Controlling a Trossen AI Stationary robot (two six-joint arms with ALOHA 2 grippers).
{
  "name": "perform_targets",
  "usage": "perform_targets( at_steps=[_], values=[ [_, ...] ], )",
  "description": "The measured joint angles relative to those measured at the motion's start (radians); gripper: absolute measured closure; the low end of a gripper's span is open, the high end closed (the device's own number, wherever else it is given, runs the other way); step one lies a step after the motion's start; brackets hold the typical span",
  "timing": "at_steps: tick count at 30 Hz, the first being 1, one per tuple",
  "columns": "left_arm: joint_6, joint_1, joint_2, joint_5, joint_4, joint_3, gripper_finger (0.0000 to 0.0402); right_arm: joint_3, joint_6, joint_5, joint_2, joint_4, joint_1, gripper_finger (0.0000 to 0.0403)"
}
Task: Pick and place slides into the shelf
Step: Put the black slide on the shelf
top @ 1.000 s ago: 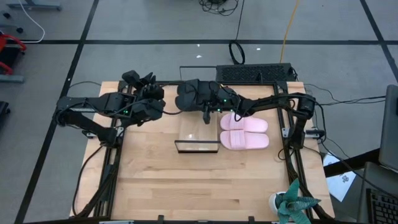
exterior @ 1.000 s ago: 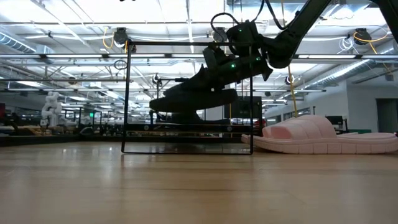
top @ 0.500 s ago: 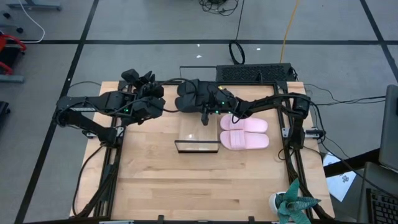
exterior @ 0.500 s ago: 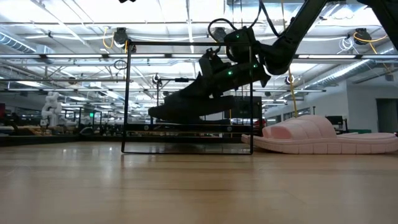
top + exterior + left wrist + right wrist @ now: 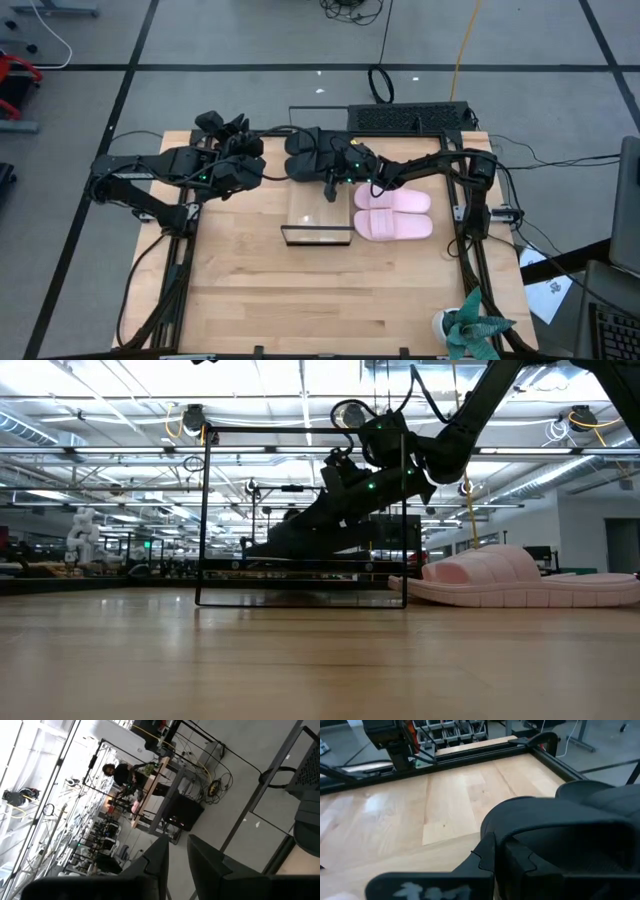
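The right gripper is reaching across the far part of the table and pinching a matte black slide by its wide strap, its fingers clamped on the strap's edge as the right wrist view shows. From the low camera the slide is hanging tilted, heel end raised toward the gripper and toe end dipping down to the shelf's panel, inside the thin black wire frame of the shelf. From above, the shelf is showing as a narrow see-through panel edged in black metal, standing in the middle of the table, and the black slide is sitting over its far end. A second dark rounded form is showing just beyond the held strap in the right wrist view; whether it is the other black slide cannot be told for sure. The pink slides are lying side by side as a pair on the tabletop just beside the shelf on the right arm's side, soles down, pale and smooth with broad straps; the low view is showing one of them flat on the wood. The left gripper is hovering over the table's far left part, near the shelf's far corner, its two fingers standing narrowly parted and gripping nothing.
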Motion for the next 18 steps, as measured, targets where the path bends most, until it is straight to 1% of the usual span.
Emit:
perform_targets(
  at_steps=[11, 18],
  values=[
    [-0.002, 0.000, 0.000, 0.000, 0.000, 0.000, 0.0323, 0.000, -0.015, 0.001, 0.000, -0.004, 0.000, 0.0401],
    [-0.005, 0.000, 0.000, 0.000, 0.002, 0.000, 0.0323, 0.000, 0.002, 0.000, 0.000, 0.059, 0.004, 0.0401]
  ],
)
